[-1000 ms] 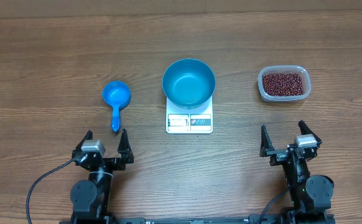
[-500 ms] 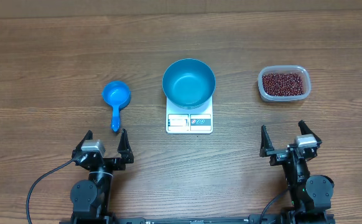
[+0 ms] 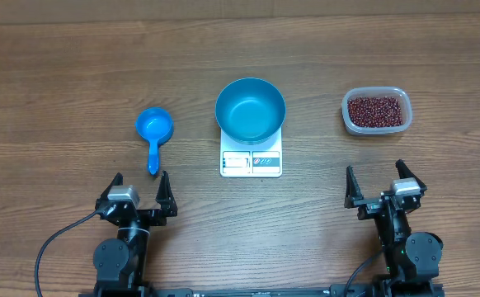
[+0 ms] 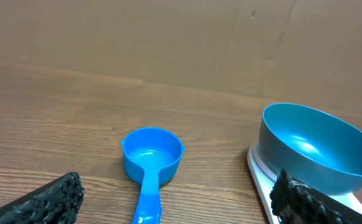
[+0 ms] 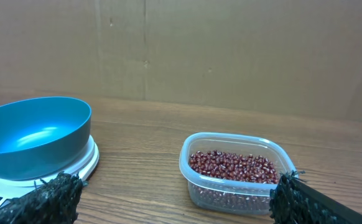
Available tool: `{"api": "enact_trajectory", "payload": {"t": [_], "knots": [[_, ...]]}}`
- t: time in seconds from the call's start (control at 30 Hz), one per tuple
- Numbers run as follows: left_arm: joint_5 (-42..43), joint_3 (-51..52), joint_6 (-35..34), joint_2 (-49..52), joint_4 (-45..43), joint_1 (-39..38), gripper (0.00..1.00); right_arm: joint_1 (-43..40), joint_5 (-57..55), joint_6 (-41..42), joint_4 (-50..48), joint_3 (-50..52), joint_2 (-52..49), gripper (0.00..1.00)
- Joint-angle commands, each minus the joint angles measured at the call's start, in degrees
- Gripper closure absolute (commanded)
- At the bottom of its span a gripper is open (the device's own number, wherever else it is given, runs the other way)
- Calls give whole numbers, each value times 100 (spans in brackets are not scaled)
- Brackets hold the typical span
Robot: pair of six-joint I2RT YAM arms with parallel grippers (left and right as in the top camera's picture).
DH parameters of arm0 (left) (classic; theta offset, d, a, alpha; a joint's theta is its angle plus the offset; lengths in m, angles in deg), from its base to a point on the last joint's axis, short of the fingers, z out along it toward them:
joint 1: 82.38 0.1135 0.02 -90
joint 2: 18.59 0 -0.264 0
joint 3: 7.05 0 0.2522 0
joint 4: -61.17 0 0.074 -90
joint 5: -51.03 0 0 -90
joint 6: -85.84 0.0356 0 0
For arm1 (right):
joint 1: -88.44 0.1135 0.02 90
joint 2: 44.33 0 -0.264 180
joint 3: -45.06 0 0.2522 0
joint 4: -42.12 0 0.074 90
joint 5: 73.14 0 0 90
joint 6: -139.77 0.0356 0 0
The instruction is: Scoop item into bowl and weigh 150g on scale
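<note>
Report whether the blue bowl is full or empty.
Empty. The bowl, sitting on the scale, shows only bare blue inside; the beans are all in the clear tub.

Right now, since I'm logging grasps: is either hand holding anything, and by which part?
Nothing is held: the left hand and right hand are both open and empty.

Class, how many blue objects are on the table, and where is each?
2. The bowl sits on the scale in the middle; the scoop lies to its left, handle toward the robot. Nothing seems hidden.
</note>
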Motion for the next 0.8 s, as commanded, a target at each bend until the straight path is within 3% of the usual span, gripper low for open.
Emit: {"api": "enact_trajectory", "payload": {"t": [0.0,0.77], "knots": [[63,22,-96,-50,0,37,0,26,-9,-4,-33,59,63,0],[-83,22,-92,-50,-9,37,0,26,-9,-4,-33,59,63,0]]}}
